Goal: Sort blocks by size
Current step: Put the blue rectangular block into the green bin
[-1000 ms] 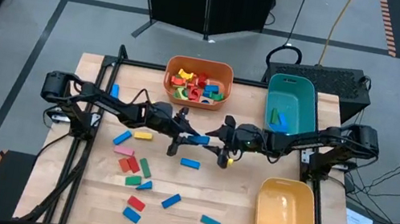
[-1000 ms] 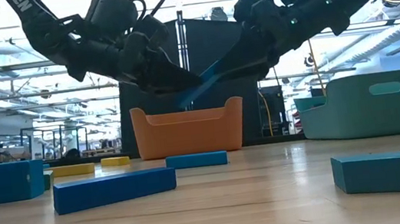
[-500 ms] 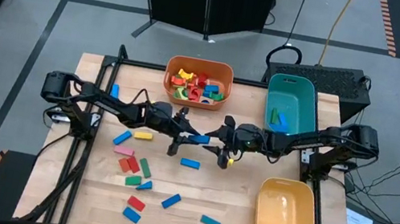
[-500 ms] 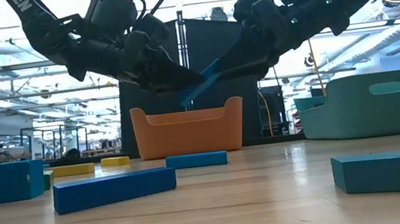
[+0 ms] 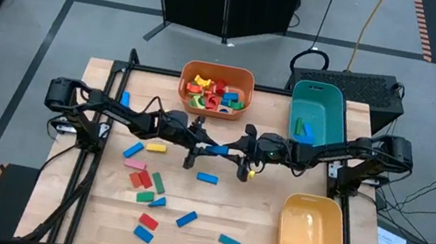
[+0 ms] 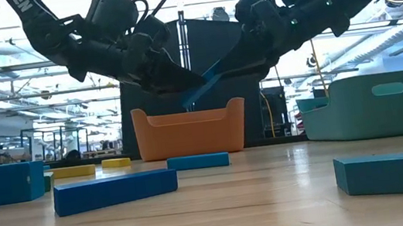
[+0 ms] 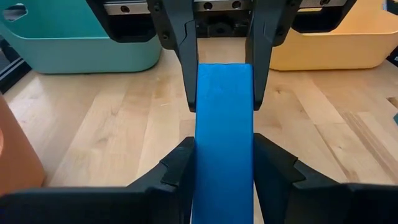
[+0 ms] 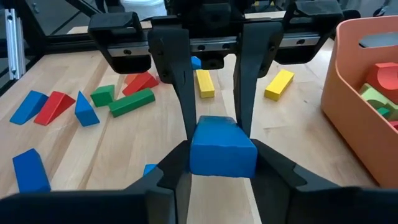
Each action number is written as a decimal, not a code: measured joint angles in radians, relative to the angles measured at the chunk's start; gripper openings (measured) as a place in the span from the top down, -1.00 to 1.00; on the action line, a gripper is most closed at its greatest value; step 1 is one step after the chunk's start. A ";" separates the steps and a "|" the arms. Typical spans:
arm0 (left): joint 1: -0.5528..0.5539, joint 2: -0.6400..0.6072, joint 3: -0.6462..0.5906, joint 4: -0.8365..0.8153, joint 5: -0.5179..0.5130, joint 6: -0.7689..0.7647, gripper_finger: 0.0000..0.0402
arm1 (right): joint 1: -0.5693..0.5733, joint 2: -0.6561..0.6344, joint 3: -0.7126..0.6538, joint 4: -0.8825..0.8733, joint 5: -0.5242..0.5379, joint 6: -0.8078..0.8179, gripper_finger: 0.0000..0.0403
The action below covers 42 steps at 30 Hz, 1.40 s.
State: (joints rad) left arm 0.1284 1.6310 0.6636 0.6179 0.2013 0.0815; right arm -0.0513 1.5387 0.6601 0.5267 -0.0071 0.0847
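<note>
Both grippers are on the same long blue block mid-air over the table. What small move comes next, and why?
Probably open the left gripper and let go. The long blue block hangs above the table with the right gripper now clamped on its other end, so the handover looks complete; the right arm sits nearer the teal bin.

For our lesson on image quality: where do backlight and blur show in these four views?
Low view: bright room behind leaves both arms silhouetted, and the near long blue rectangular block is soft. Left wrist view: the held blue block blurs toward the lens. High view: evenly lit wooden table.
</note>
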 joint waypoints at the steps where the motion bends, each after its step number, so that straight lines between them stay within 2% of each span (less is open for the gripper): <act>1: 0.000 0.000 0.000 0.000 -0.004 0.001 0.42 | 0.000 0.000 0.000 0.000 0.000 0.001 0.42; 5: 0.000 0.000 0.000 0.000 -0.009 -0.004 0.33 | 0.000 0.000 0.000 0.002 0.001 0.005 0.40; 8: 0.000 0.000 0.000 -0.004 -0.013 -0.023 0.17 | 0.000 0.000 0.000 0.001 0.004 0.009 0.40; 14: 0.002 -0.059 0.000 -0.118 -0.017 -0.022 -0.15 | -0.002 -0.016 0.000 -0.046 0.006 0.009 0.40; 21: 0.002 -0.190 0.001 -0.283 -0.031 0.011 -0.21 | -0.004 -0.119 0.000 -0.187 0.014 0.009 0.40; 27: 0.009 -0.296 -0.006 -0.446 -0.125 0.025 -0.22 | -0.006 -0.293 0.001 -0.417 0.142 0.009 0.40; 32: 0.011 -0.323 -0.033 -0.454 -0.210 0.031 -0.22 | -0.006 -0.461 0.000 -0.611 0.224 0.027 0.40; 35: 0.016 -0.323 -0.033 -0.469 -0.225 0.030 -0.22 | -0.007 -0.555 0.000 -0.711 0.281 0.035 0.40; 42: 0.029 -0.323 -0.033 -0.505 -0.259 0.030 -0.22 | -0.025 -0.736 0.000 -0.961 0.524 0.096 0.40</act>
State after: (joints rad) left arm 0.1577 1.3083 0.6309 0.1129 -0.0578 0.1117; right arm -0.0762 0.8024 0.6605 -0.4345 0.5174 0.1803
